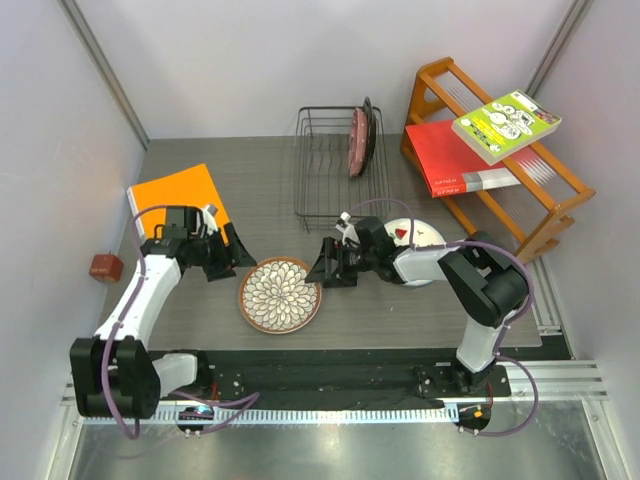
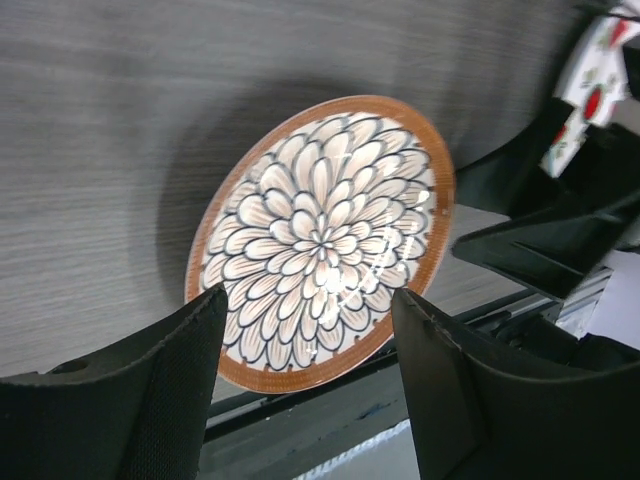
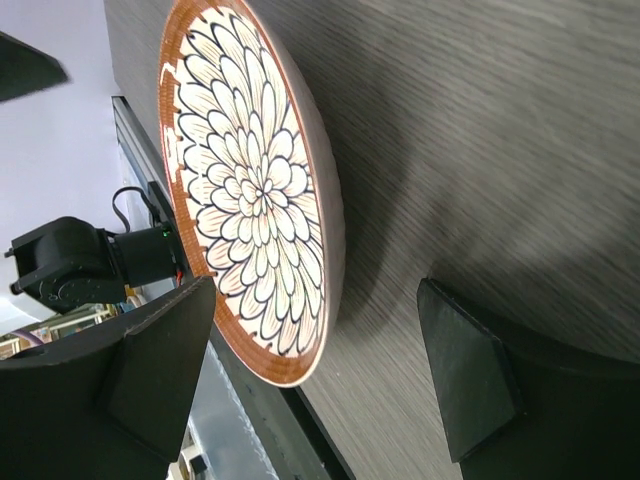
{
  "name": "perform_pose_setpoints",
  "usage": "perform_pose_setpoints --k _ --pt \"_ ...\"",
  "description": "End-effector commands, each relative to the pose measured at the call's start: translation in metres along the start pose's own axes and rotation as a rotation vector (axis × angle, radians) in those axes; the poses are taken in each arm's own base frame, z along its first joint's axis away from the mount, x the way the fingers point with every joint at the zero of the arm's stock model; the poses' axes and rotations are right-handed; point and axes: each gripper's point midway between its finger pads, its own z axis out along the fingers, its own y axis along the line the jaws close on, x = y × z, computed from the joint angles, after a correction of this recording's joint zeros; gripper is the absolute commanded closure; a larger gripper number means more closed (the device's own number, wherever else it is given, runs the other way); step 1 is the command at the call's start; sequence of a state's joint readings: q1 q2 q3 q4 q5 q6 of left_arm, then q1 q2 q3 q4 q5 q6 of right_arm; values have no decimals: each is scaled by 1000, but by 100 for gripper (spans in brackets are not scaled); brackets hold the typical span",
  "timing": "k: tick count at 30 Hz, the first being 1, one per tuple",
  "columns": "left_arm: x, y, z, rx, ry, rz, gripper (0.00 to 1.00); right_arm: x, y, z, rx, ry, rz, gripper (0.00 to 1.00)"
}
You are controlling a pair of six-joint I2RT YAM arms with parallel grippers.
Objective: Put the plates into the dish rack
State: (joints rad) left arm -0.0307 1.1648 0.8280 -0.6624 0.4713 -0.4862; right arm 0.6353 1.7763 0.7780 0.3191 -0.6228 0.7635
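The brown-rimmed plate with the white petal pattern (image 1: 280, 294) lies flat on the table near the front edge. It also shows in the left wrist view (image 2: 322, 238) and the right wrist view (image 3: 255, 190). My left gripper (image 1: 232, 262) is open and empty just left of it. My right gripper (image 1: 328, 268) is open and empty just right of it. The white plate with red fruit motifs (image 1: 421, 236) lies under my right arm. The pink plate (image 1: 356, 142) and the dark-rimmed plate (image 1: 369, 131) stand upright in the black wire dish rack (image 1: 322, 170).
An orange wooden shelf rack (image 1: 520, 190) at the back right holds a red book (image 1: 450, 160) and a green book (image 1: 505, 125). An orange folder (image 1: 180, 195) lies at the left. A small brown object (image 1: 105, 267) sits off the table's left edge.
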Motion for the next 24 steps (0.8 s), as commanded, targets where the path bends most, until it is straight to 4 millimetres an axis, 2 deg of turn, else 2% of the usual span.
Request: perform_pose_setpoints --k 1,7,11,13,17,19,24 --pt "36 38 17 -141 170 -138 33 -12 16 10 -44 -16 -35 13" --pt "54 63 32 -221 219 -196 38 -7 11 11 -37 -5 -22 14" --pt "58 66 46 -201 255 -222 43 1 9 14 -41 9 -2 14" --pt "57 61 52 -158 262 -229 47 7 7 18 -45 24 11 14" --pt "61 55 64 -79 307 -221 64 15 2 23 -52 33 60 14" --pt "63 50 66 -28 330 -198 69 14 2 23 -55 18 67 15" --pt "66 49 71 0 353 -194 99 21 -1 24 -55 31 69 16"
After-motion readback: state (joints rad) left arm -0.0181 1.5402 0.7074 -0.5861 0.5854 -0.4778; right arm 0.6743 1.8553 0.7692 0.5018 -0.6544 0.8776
